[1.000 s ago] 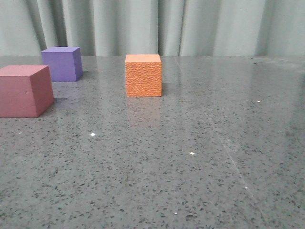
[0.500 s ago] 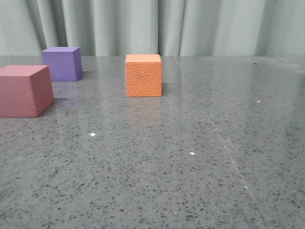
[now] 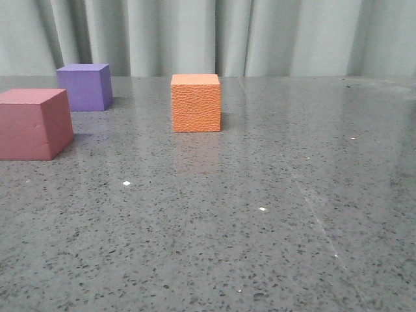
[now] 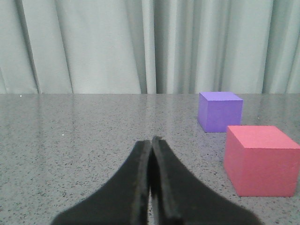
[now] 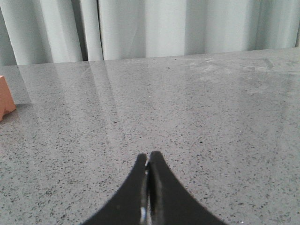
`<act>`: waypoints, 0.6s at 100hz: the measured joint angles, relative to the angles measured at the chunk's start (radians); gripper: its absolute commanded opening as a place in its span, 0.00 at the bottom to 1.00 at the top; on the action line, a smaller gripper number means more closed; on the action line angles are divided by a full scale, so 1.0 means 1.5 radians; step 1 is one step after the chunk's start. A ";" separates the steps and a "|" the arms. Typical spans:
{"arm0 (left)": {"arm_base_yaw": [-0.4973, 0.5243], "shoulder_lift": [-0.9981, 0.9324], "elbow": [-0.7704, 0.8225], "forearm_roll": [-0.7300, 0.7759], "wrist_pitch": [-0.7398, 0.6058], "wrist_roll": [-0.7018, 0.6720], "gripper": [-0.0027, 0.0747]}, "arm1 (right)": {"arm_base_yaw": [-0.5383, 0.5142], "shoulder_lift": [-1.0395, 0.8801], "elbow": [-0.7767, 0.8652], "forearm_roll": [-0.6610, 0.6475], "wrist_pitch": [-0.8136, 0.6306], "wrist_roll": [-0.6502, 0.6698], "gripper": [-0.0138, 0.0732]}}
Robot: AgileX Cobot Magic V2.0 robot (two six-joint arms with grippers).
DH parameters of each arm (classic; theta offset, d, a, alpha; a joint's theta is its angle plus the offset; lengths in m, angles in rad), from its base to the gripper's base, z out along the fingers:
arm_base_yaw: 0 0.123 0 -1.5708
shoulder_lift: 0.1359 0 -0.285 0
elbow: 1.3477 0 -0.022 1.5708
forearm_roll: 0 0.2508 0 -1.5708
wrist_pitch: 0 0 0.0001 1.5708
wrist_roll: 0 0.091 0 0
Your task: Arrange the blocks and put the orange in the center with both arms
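Front view: tabletop [image 3: 273,214] carries all three cubes, none gripped. Pink cube [image 3: 34,123] and purple cube [image 3: 84,86] sit together far left, orange cube [image 3: 195,103] apart near the middle, probably my centre piece. My left tool [image 4: 151,143] and right tool [image 5: 148,159] are both closed, empty, low over the tabletop.

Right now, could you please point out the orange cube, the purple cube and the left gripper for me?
orange cube [image 3: 195,106], front view, front face.
purple cube [image 3: 82,90], front view, front face.
left gripper [image 4: 151,142], left wrist view, closed fingertips.
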State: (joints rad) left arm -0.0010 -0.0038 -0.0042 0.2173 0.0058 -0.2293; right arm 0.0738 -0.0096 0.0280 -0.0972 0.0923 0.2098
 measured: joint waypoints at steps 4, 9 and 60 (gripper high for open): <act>0.000 0.000 0.000 0.000 0.000 0.000 0.01 | 0.000 0.000 0.000 0.000 0.000 0.000 0.09; 0.000 0.000 0.000 0.000 0.000 0.000 0.01 | 0.000 0.000 0.000 0.000 0.000 0.000 0.09; 0.000 0.000 -0.003 -0.025 -0.068 -0.001 0.01 | 0.000 0.000 0.000 0.000 0.000 0.000 0.09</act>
State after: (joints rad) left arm -0.0010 -0.0038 -0.0089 0.1795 -0.0959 -0.2312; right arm 0.0738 -0.0096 0.0280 -0.0972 0.0923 0.2098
